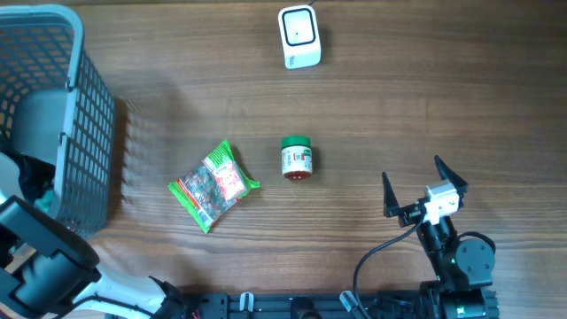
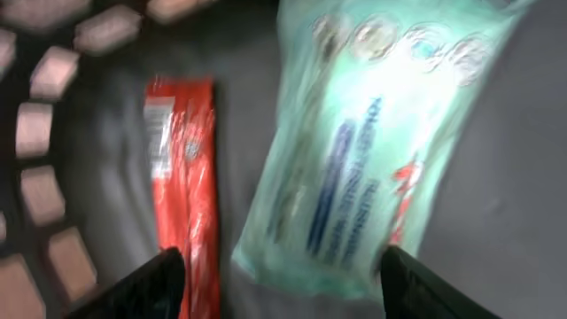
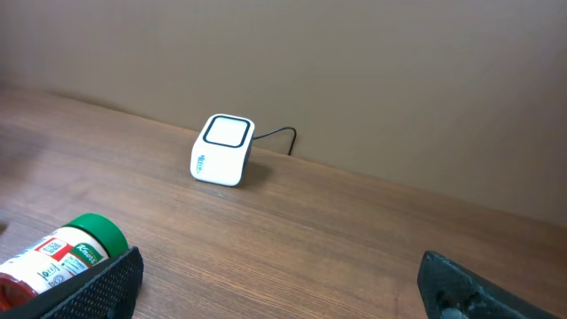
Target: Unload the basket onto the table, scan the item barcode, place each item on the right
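The white barcode scanner stands at the table's far edge, also in the right wrist view. A small jar with a green lid lies on its side mid-table, left of my right gripper, which is open and empty. A green snack bag lies flat left of the jar. My left gripper is down inside the basket, jaws wide apart. Below it lie a blurred pale green packet and a red packet, neither of them gripped.
The grey mesh basket fills the left side of the table, with my left arm reaching into it. The scanner's cable runs off behind it along the wall.
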Action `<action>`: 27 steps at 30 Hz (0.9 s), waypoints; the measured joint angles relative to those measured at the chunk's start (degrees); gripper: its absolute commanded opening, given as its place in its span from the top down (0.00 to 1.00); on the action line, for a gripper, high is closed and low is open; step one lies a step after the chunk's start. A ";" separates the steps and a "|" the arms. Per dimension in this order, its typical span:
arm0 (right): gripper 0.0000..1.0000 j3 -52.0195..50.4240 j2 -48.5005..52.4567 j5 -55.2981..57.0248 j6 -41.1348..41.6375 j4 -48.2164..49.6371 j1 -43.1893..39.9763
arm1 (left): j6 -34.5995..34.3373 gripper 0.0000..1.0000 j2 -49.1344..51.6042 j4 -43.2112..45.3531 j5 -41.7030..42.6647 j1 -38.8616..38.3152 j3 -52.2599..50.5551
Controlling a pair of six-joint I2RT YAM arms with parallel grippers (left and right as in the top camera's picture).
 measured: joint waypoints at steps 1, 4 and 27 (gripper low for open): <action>0.00 0.00 0.00 0.00 0.02 0.02 0.00 | -2.45 0.35 0.00 -2.32 -0.02 0.22 -0.02; 0.00 0.00 0.00 0.00 0.00 0.02 0.00 | -5.97 0.47 0.00 -3.58 -0.04 0.94 -0.22; 0.00 0.00 0.00 0.00 0.00 0.02 0.00 | -12.07 0.96 -1.64 6.82 2.49 -3.58 -9.75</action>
